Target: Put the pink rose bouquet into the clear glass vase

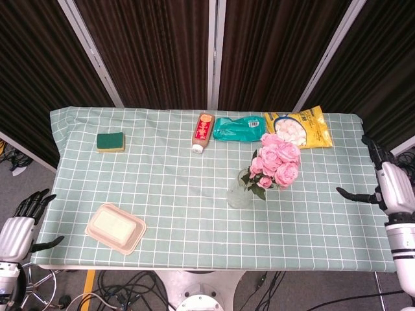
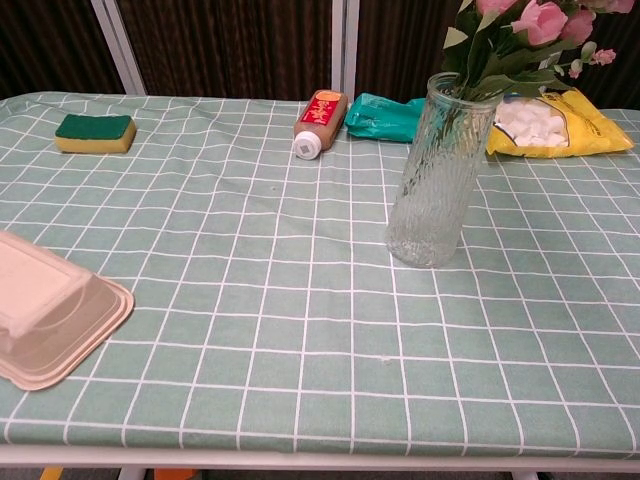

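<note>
The right hand (image 1: pixel 389 188) is seen past the right edge of the table (image 1: pixel 162 175), fingers spread and nothing held; the left hand (image 1: pixel 19 228) is likewise empty and spread, low beside the table's left front corner. Well apart from both, the bouquet (image 1: pixel 277 162) is found standing in the vase (image 2: pixel 432 180) near the middle of the table, its stems inside the glass and its heads leaning toward the right. The task is judged done. The bouquet is judged light and soft, its blooms easily crushed, so hold is best taken on the bunched stems just below the leaves. The vase is judged hard, slippery and liable to tip. Pink full-blown roses over dark green leaves are shown, and ribbed clear glass.
</note>
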Robot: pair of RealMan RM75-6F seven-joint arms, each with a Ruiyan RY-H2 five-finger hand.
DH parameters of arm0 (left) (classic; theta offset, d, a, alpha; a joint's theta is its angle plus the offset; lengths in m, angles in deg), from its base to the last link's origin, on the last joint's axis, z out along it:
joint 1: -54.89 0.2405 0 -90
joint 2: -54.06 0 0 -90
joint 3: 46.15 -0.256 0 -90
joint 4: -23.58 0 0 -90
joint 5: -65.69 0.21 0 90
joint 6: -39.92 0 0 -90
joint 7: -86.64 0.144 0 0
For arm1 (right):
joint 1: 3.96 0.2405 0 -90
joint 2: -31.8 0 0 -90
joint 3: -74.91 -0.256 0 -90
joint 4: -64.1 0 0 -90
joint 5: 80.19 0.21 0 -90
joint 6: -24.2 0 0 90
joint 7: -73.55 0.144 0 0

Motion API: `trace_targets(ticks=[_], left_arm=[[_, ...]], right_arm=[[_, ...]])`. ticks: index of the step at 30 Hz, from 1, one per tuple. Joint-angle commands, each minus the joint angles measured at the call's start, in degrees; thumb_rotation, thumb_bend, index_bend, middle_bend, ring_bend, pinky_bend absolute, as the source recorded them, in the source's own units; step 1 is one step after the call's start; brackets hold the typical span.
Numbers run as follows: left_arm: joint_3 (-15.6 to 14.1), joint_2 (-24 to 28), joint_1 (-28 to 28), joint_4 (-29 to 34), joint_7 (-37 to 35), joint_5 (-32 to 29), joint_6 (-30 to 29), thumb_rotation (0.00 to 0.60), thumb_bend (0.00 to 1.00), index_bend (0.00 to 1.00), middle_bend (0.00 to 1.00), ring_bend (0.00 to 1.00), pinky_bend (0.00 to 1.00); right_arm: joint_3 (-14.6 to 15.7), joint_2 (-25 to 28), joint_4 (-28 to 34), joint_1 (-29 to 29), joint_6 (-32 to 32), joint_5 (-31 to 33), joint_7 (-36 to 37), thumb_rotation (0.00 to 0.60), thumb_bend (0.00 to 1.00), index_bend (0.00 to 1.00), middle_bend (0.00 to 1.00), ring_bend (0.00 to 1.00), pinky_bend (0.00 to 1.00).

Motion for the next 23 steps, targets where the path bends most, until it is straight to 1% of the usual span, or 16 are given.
trace_targets(ticks=[1, 4, 7, 8, 11, 14, 17, 23], left_arm=[[0.18, -0.4, -0.03, -0.16, 0.33, -0.17, -0.09, 0.6, 0.06, 0.11, 0.02, 0.0, 0.12], [0.35, -0.78, 0.09, -0.48, 0.52, -0.25, -0.49, 0.6, 0.06, 0.11, 0.02, 0.0, 0.12], [0.42, -0.95, 0.26, -0.7, 0.6, -0.33, -0.84, 0.6, 0.06, 0.11, 0.02, 0.0, 0.12], [0.44, -0.92, 0.28, -0.74, 0.65, -0.23, -0.99, 0.6, 0.06, 0.11, 0.02, 0.0, 0.12], [0.51, -0.56, 0.24, -0.73, 0.85, -0.05, -1.22, 0.6, 0.06, 0.11, 0.02, 0.0, 0.12], [0.72, -0.21, 0.24, -0.67, 0.83, 0.17, -1.77, 0.6, 0.06, 0.11, 0.02, 0.0, 0.12], [0.98, -0.09, 0.43, -0.69, 0.65, 0.25, -2.6, 0.6, 0.06, 0.11, 0.02, 0.0, 0.12], [1.22, -0.53, 0.93, -1.34, 0.25, 0.2, -3.8, 0.6, 0.06, 0.11, 0.02, 0.0, 0.12]], right_arm=[[9.11, -9.71, -13.13, -3.83, 5.37, -10.71, -11.31, 0.6, 0.01, 0.0, 0.05, 0.0, 0.0], [12.19, -14.11, -18.64, -5.31, 8.2, -15.9, -15.4, 0.6, 0.01, 0.0, 0.04, 0.0, 0.0], [14.28, -18.6, -23.04, -7.41, 12.46, -20.53, -17.14, 0.6, 0.0, 0.0, 0.03, 0.0, 0.0], [15.07, -20.66, -25.12, -8.49, 14.75, -22.46, -18.12, 0.6, 0.0, 0.0, 0.03, 0.0, 0.0], [16.72, -25.06, -29.35, -11.08, 19.44, -25.88, -20.89, 0.6, 0.0, 0.0, 0.01, 0.0, 0.0], [17.71, -28.15, -31.68, -13.28, 22.41, -27.37, -22.56, 0.6, 0.0, 0.0, 0.0, 0.0, 0.0], [18.13, -30.15, -33.49, -14.91, 24.41, -28.19, -22.94, 0.6, 0.0, 0.0, 0.0, 0.0, 0.0], [17.77, -30.87, -34.71, -16.52, 25.63, -28.25, -21.26, 0.6, 0.0, 0.0, 0.0, 0.0, 0.0]])
